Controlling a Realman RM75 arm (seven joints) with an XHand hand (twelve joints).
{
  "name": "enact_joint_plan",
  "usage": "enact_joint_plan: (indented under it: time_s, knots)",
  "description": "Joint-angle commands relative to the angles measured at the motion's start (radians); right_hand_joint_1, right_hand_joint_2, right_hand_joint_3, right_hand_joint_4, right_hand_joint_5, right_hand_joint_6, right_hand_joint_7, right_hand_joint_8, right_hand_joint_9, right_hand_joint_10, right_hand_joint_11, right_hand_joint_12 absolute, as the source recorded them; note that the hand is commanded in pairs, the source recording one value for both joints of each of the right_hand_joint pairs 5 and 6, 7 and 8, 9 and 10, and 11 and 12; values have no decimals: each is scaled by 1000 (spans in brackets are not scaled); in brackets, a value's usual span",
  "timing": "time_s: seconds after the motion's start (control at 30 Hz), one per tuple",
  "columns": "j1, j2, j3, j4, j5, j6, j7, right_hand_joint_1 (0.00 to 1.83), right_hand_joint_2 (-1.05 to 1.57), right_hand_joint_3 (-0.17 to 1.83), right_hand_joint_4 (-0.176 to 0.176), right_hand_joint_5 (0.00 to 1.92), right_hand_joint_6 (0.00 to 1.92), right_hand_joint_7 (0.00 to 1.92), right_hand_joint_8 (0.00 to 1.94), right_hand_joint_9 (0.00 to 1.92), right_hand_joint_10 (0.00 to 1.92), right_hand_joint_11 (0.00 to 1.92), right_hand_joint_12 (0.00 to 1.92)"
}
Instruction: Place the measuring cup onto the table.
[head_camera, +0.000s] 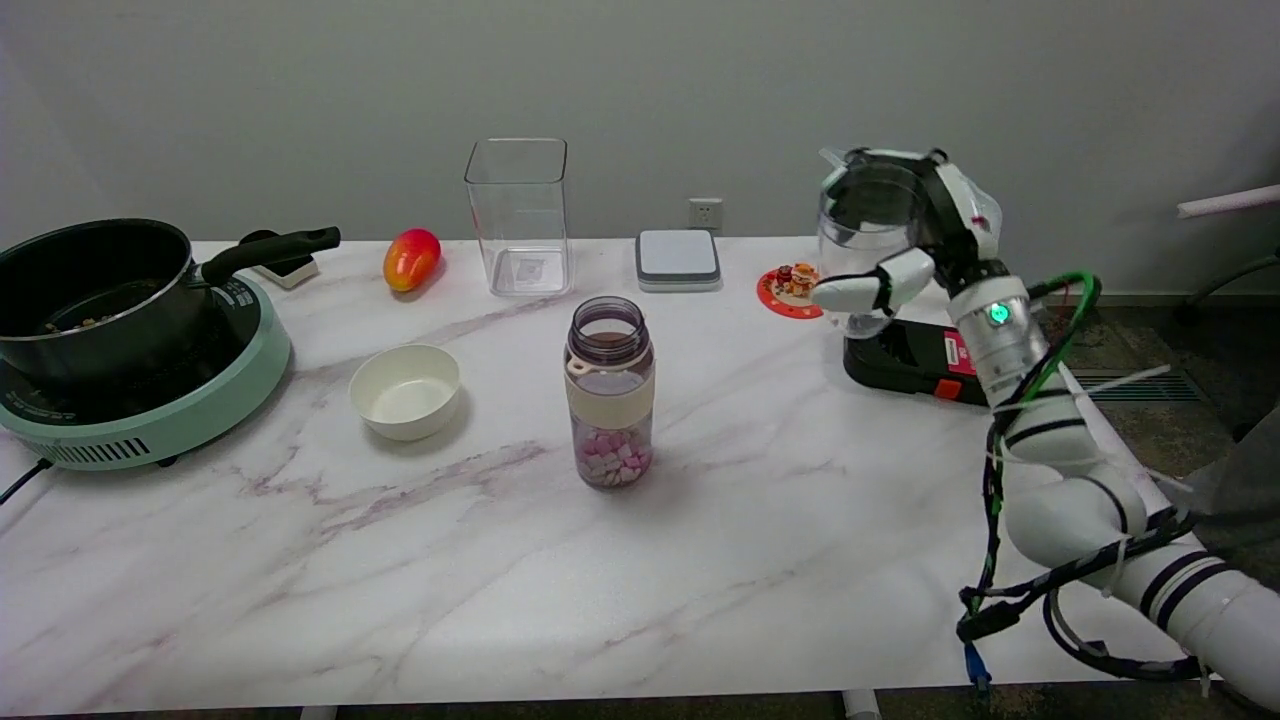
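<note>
Broadly, a white marble-patterned worktop (760, 560) with faint purple veining fills the view, set against a plain grey wall that carries a socket (705, 213) just above the far edge. At the far right, dark floor shows beyond the worktop's edge.

On the left, a black pot (95, 290) with a long handle sits on a pale green induction cooker (190, 410); something small lies inside the pot (too dim to identify). Near it stands a white bowl (405, 390), apparently holding nothing. Toward the middle, a lidless bottle (610, 392) with a cream band holds pink and white pieces in its lower part. Farther back stands a tall clear square container (518, 215), with a red-and-yellow mango (411, 259) to its left and a small grey-and-white scale (678, 260) to its right. A red coaster (789, 292) carries small figurines.

At the far right, the right hand (925, 250) grips the clear measuring cup (865, 235), fingers wrapped around its body, one white finger crossing its lower front. The cup is held in the air above a black base (905, 365) on the worktop, its long axis tipped slightly from vertical, mouth up and toward the camera, spout at the upper left.
</note>
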Motion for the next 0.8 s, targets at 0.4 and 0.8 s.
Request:
enact_joint_plan:
  time_s: [0.4,0.8]
  knots:
    - [283,-169,-232,-659,-21,497,471,1304,1341,590,0,1778,1778,1740,1740,1604,1604,1370,1370]
    - [306,-177,-265,-514,-89,382,305,1256,1438,520,0,1783,1783,1752,1752,1623,1623,1391,1391]
